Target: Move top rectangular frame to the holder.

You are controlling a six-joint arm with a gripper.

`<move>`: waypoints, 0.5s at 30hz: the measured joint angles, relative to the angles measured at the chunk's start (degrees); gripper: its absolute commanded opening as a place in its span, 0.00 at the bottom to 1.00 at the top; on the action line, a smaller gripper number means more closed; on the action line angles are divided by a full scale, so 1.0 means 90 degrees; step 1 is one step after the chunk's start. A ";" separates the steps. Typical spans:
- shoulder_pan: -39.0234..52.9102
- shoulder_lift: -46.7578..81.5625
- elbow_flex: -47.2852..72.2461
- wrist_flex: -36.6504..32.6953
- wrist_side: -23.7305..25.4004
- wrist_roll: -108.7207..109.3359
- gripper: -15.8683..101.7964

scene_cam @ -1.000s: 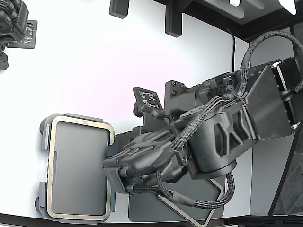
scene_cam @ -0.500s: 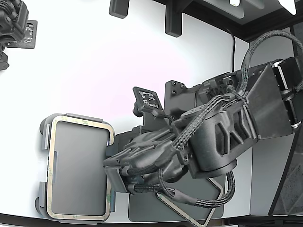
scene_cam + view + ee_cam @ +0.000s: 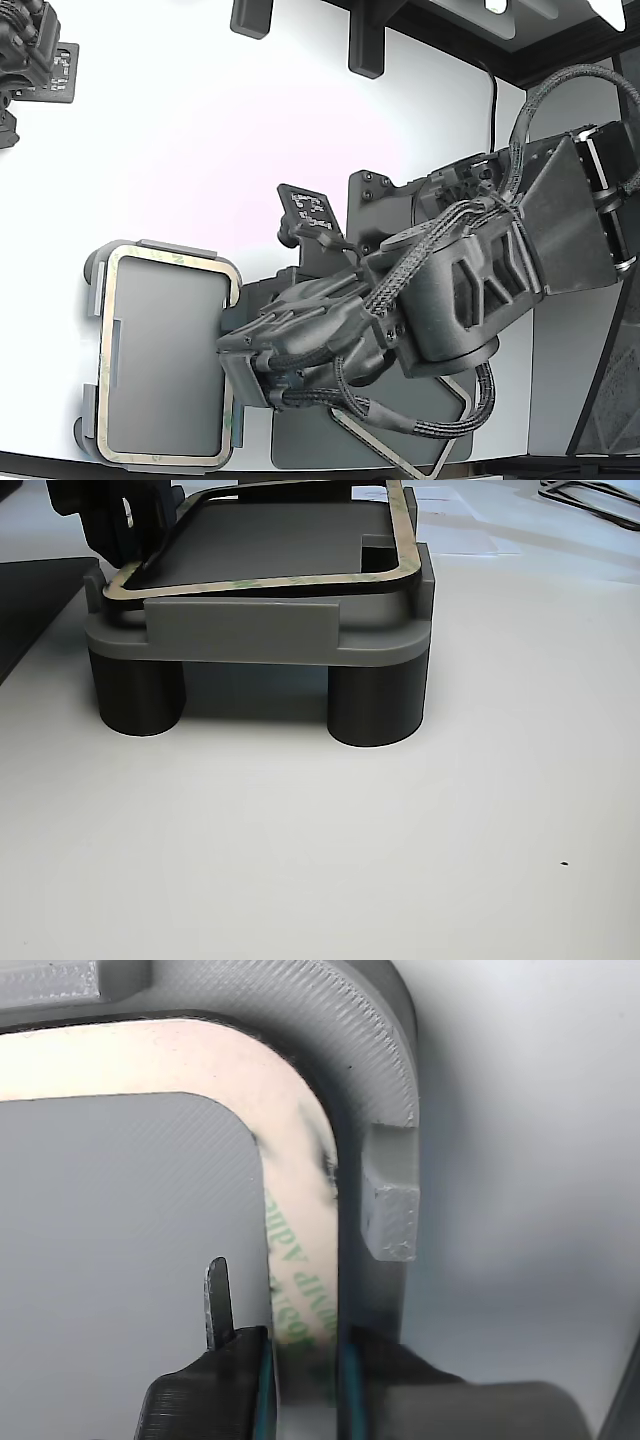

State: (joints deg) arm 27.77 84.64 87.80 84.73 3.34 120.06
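While clamped on its rim, end effector (image 3: 300,1360) gripping the top rectangular frame (image 3: 290,1150) inside the holder (image 3: 370,1050).

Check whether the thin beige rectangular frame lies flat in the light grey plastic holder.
Not flat. In the other view the thin beige rectangular frame sits tilted over the light grey plastic holder, and the gripper is shut on one side.

A robotics lab bench; bare white table (image 3: 200,150), black mounted arm (image 3: 480,290), printed grey holder (image 3: 270,630) on posts.
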 measured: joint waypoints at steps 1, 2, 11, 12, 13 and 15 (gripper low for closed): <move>0.0000 0.0000 -0.0010 0.0000 0.0000 0.0000 0.98; 0.0000 0.0000 -0.0010 0.0000 0.0000 0.0000 0.98; 0.0000 0.0010 -0.0488 -0.0049 0.0303 -0.0137 0.98; 0.0010 0.0000 -0.0645 -0.0020 0.0410 -0.0166 0.98; 0.0049 0.0000 -0.0830 0.0000 0.0547 -0.0195 0.98; 0.0137 0.0059 -0.1123 -0.0029 0.0840 -0.0273 0.98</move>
State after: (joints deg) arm 29.00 85.17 77.70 84.46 10.90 117.60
